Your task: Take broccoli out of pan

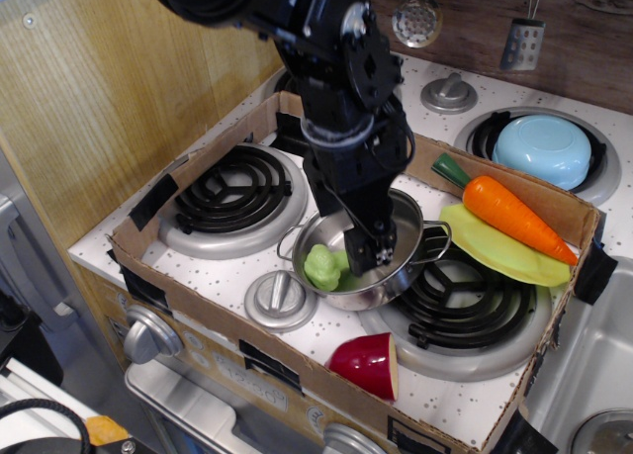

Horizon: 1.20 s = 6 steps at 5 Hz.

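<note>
The gripper [362, 256] is covering the stem side of the broccoli [321, 266] and much of the pan [401, 276] interior behind it. Whether its jaws are touching the floret cannot be told. The arm's upper part is running off the top edge.

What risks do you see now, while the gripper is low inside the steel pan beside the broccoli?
The gripper sits beside the broccoli, toward its stem, so it may pinch only the stem and slip off. Its fingers are close to the pan wall; a sideways move could push the pan toward the plate.
</note>
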Each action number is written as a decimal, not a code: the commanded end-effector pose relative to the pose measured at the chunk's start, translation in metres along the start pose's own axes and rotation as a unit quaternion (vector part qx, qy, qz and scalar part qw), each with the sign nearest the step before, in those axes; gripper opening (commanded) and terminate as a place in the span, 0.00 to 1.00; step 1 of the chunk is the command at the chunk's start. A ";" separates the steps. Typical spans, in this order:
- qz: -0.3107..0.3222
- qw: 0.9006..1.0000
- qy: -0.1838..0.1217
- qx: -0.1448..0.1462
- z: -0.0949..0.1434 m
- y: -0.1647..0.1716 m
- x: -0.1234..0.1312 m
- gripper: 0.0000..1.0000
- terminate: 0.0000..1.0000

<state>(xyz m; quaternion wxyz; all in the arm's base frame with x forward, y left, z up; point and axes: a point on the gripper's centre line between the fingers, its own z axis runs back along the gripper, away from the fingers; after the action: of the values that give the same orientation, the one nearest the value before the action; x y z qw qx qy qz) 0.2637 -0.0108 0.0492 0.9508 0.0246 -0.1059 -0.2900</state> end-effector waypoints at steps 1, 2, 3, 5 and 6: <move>0.012 0.998 -0.003 -0.058 -0.010 0.011 -0.008 1.00 0.00; 0.017 0.998 -0.001 -0.056 -0.014 0.011 -0.012 1.00 0.00; 0.017 0.998 -0.009 -0.053 -0.020 0.011 -0.012 1.00 0.00; 0.028 0.997 -0.025 -0.061 -0.031 0.005 -0.012 1.00 0.00; 0.038 0.996 -0.029 -0.070 -0.038 0.002 -0.015 1.00 0.00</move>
<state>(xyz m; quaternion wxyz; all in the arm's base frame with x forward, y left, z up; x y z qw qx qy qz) 0.2598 -0.0058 0.0074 0.9586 -0.0597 -0.1073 -0.2570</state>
